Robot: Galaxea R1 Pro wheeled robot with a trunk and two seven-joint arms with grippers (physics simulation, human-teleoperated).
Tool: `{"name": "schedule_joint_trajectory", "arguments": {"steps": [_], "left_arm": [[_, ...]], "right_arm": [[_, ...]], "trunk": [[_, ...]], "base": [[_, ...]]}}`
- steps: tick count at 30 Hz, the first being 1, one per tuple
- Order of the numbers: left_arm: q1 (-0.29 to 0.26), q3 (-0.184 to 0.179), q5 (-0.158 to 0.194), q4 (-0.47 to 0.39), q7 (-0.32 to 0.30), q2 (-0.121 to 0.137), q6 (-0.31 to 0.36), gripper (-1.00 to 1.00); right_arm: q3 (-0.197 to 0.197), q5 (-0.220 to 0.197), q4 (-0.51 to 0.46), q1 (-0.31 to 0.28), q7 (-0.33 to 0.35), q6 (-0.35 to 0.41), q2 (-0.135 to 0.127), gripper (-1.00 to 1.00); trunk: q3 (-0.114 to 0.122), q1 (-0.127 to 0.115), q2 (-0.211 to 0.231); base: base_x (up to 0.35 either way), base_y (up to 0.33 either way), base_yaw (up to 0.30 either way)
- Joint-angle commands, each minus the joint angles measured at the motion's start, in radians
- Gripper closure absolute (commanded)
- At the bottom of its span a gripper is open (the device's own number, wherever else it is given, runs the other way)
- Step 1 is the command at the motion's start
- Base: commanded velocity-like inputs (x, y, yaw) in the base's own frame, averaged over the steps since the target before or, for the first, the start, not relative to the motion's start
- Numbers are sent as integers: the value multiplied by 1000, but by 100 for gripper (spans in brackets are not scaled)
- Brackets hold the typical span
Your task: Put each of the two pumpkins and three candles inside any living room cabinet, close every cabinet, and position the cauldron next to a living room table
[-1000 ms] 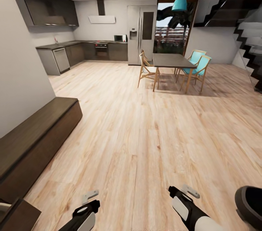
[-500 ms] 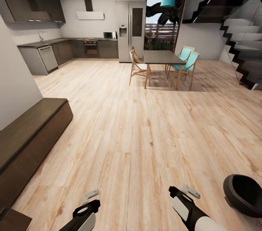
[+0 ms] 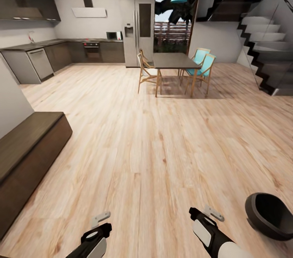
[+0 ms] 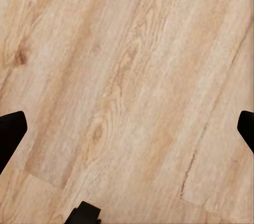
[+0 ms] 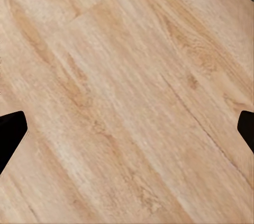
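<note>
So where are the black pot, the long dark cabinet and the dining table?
cauldron [image 3: 280, 225]: head view, on its outer rim.
cabinet [image 3: 24, 140]: head view, on its top surface.
dining table [image 3: 173, 61]: head view, on its tabletop.

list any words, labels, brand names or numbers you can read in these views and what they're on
None: no view holds readable text.
The fridge, oven and microwave in the head view are far off and blurred; any markings on them cannot be made out.
The cauldron, the cabinet and both arms show plain surfaces without lettering.
Both wrist views show bare wooden floor, no print.
</note>
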Motion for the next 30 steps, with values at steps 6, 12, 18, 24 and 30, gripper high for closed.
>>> {"name": "schedule_joint_trajectory", "arguments": {"steps": [6, 12, 18, 24, 30], "left_arm": [[-1, -9, 6, -2, 8, 2, 2, -100], [-1, -9, 6, -2, 8, 1, 2, -100], [-1, -9, 6, -1, 8, 2, 2, -100], [-1, -9, 6, -2, 8, 3, 2, -100], [-1, -9, 6, -1, 8, 2, 2, -100]], "right_arm": [[8, -10, 0, -1, -4, -8, 0, -100], [8, -10, 0, -1, -4, -8, 0, -100], [8, -9, 0, -1, -4, -10, 0, -100], [8, -8, 0, -1, -4, -10, 1, -100], [8, -2, 0, -1, -4, -10, 2, -100]], "trunk": [[-3, 1, 0], [-3, 1, 0], [-3, 1, 0], [-3, 1, 0], [-3, 1, 0]], "base": [[326, 0, -9], [330, 0, -1], [330, 0, 0], [330, 0, 0], [330, 0, 0]]}}
